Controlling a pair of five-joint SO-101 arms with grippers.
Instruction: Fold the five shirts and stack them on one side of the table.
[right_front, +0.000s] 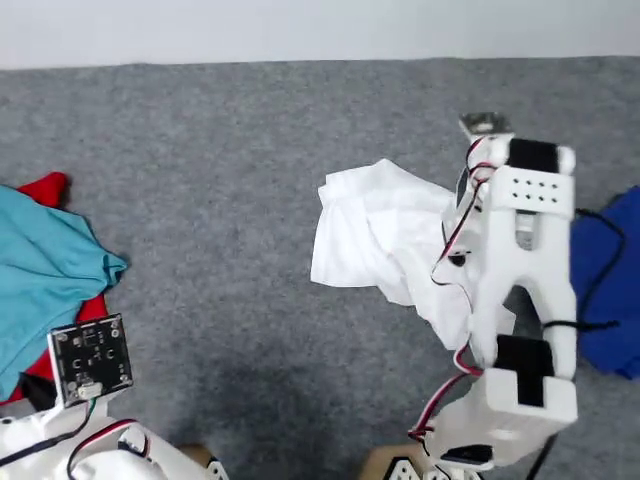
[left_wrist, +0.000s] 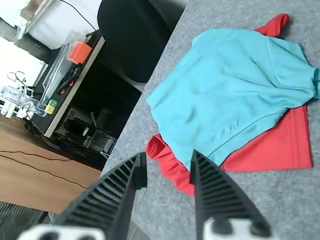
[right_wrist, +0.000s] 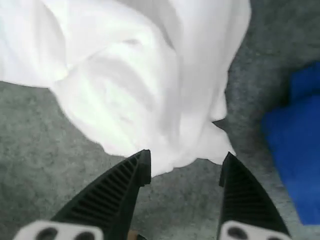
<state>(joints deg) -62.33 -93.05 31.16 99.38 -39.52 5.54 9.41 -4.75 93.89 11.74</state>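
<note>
A crumpled white shirt (right_front: 385, 235) lies right of the table's middle, and my right arm (right_front: 520, 240) stands over its right part. In the right wrist view my right gripper (right_wrist: 186, 162) is open just above the hem of the white shirt (right_wrist: 140, 75), nothing between its fingers. A blue shirt (right_front: 605, 280) lies at the right edge, close beside the blue shirt's (right_wrist: 295, 150) neighbour. At the left edge a teal shirt (right_front: 40, 270) lies folded on a red shirt (right_front: 45, 188). My left gripper (left_wrist: 168, 162) is open over the edge of the red shirt (left_wrist: 270, 150), below the teal shirt (left_wrist: 235, 90).
The grey felt tabletop (right_front: 220, 150) has bare room in the middle and at the back. The table's left edge (left_wrist: 135, 120) runs close to the left gripper; beyond it are a black chair (left_wrist: 130, 35) and a desk. The left arm's base (right_front: 90, 440) sits at the front left.
</note>
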